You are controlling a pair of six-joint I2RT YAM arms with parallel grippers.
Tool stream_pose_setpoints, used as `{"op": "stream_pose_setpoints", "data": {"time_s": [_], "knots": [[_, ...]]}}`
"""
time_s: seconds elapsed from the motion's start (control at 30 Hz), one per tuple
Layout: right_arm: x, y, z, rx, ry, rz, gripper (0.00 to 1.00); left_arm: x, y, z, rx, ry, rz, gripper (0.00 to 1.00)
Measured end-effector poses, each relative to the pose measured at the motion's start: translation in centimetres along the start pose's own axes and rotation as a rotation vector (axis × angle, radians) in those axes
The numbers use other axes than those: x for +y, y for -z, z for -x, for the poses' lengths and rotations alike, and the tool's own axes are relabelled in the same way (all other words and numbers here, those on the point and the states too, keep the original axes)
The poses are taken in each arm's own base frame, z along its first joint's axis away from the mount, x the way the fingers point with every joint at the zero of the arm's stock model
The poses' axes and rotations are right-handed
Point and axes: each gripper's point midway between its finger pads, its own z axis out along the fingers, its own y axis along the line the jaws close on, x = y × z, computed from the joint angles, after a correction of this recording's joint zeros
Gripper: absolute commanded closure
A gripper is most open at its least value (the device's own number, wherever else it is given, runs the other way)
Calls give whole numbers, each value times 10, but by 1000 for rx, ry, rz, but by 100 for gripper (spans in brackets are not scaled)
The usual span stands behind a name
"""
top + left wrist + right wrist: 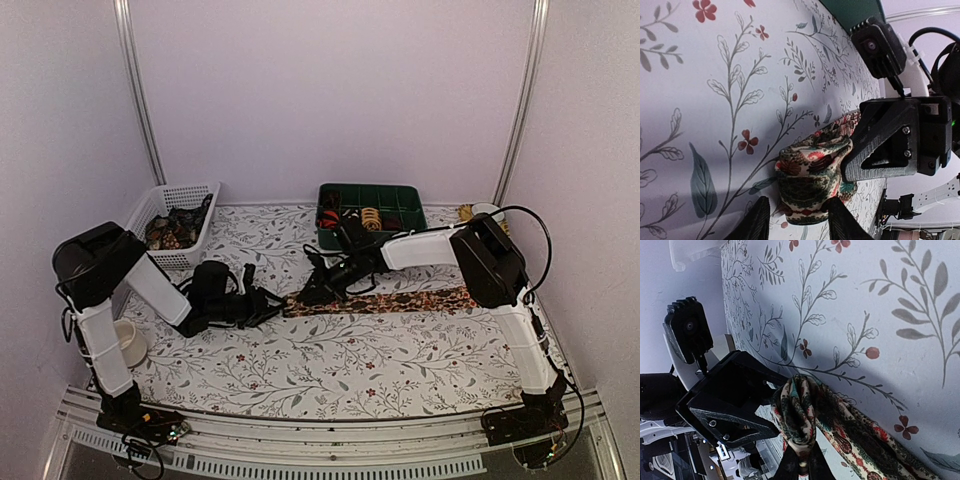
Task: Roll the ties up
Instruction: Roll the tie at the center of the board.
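Observation:
One tie (pixel 390 300), dark with a reddish-cream floral print, lies flat across the middle of the table, and its left end is bunched into a small roll (pixel 810 170). My right gripper (pixel 305 292) is shut on that bunched end (pixel 802 420), its fingertips (pixel 802 467) pinching the fabric from above. My left gripper (pixel 270 303) faces it from the left. Its jaws (pixel 799 225) stand open on either side of the roll, the left finger (pixel 757 222) apart from the fabric and the right finger (pixel 842 222) at its edge.
A green compartment tray (pixel 400 197) with several rolled ties stands at the back centre. A white mesh basket (pixel 190 192) holding more ties sits at the back left. A white cup (pixel 130 340) stands by the left arm's base. A floral cloth covers the table.

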Motion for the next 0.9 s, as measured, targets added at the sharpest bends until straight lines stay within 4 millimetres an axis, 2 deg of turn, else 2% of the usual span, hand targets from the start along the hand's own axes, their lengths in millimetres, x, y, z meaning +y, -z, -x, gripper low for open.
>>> {"op": "stream_pose_setpoints", "data": {"time_s": [0.47,0.7,0.9], "knots": [[-4,0,-3,12,-11,-14,94,-3,-5,3,-9,3,-24,56],[2,-1,-3,12,-1,-9,94,-7,-7,-2,3,8,-36,56],[14,-4,-3,11,22,1,94,-7,-8,-2,2,12,-39,55]]}}
